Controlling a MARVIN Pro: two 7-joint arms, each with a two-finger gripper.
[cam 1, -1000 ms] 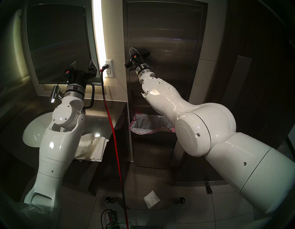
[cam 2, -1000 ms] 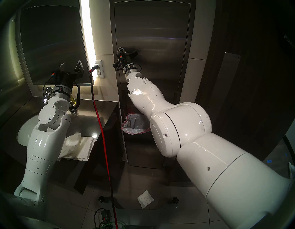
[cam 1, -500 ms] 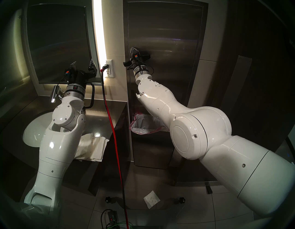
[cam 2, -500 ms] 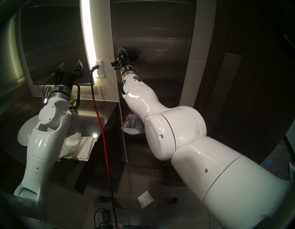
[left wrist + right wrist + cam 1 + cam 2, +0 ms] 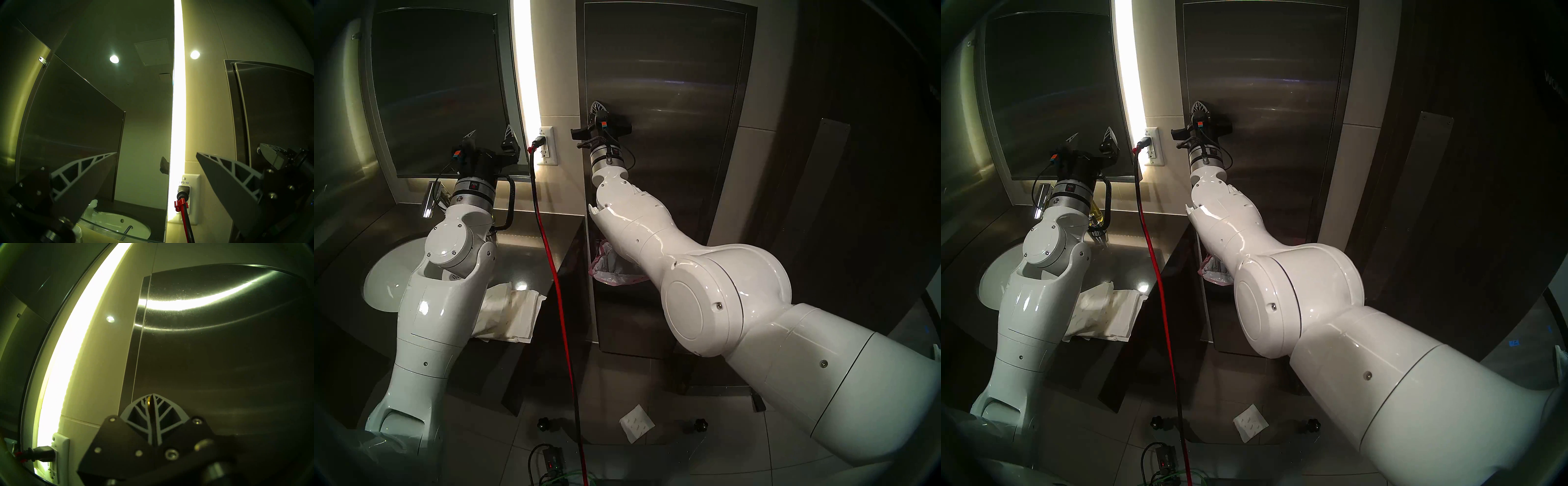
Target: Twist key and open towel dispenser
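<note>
Against the left edge of the towel dispenser door, about mid-height: right gripper, fingers pressed flat together, tips meeting the steel panel. Pinched between those fingertips in the right wrist view, a small brassy glint, the key, mostly hidden by the ribbed pads; lock cylinder visible only from the left wrist view as a small shiny round stub at the finger ends. Door seam running straight up just left of the gripper, door lying flush in its frame. Farther left, in front of the dark mirror: left gripper, fingers spread wide with nothing between them, tilted upward, well apart from the dispenser. Between mirror and dispenser, bright vertical light strip, and below it a white wall outlet with a black plug and red cable hanging down to the floor. On the dark counter, near its right edge, a loose stack of white paper towels beside the round white sink. Beneath the dispenser door, bin with pink-edged bag, partly covered by the right arm. On the floor tiles, one folded paper towel between two black knobs.
</note>
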